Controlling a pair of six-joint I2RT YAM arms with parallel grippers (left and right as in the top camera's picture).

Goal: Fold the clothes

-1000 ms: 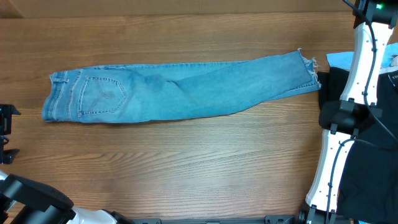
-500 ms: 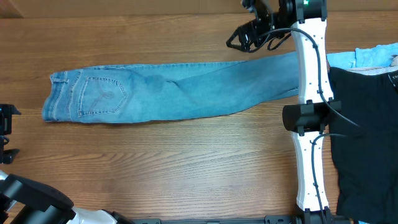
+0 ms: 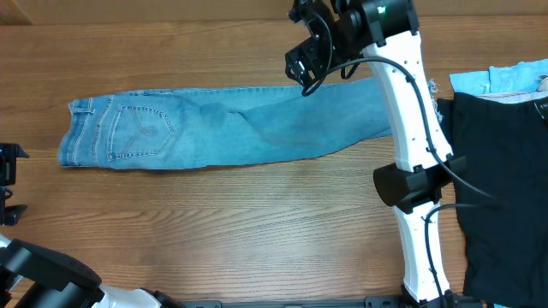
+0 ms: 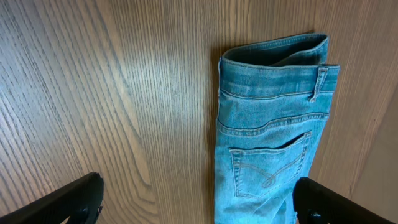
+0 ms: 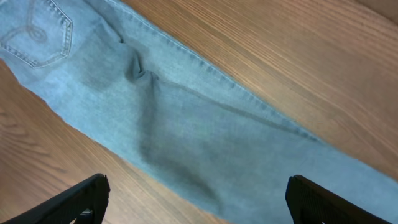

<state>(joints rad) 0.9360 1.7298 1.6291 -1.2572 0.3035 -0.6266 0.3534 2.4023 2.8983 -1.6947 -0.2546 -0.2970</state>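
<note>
The clothes are a pair of light blue jeans (image 3: 240, 128) lying flat across the table, folded lengthwise. The waistband and stitched back pocket are at the left, and the leg runs off to the right under my right arm. My right gripper (image 3: 301, 68) hovers open above the leg's far edge near the middle. In its wrist view the leg (image 5: 186, 124) runs diagonally below the spread fingers (image 5: 87, 196), which hold nothing. My left gripper (image 4: 196, 202) is open above the table by the waistband (image 4: 273, 56), with nothing between its fingers.
A black garment (image 3: 505, 171) lies at the right edge, with a light blue cloth (image 3: 497, 79) behind it. My right arm (image 3: 411, 137) reaches over the jeans' hem end. The left arm's base (image 3: 43, 278) sits at the bottom left corner.
My right arm has swung from the table's right edge leftward, and its gripper now hangs over the middle of the jeans' leg. The jeans and the left arm have not moved.
</note>
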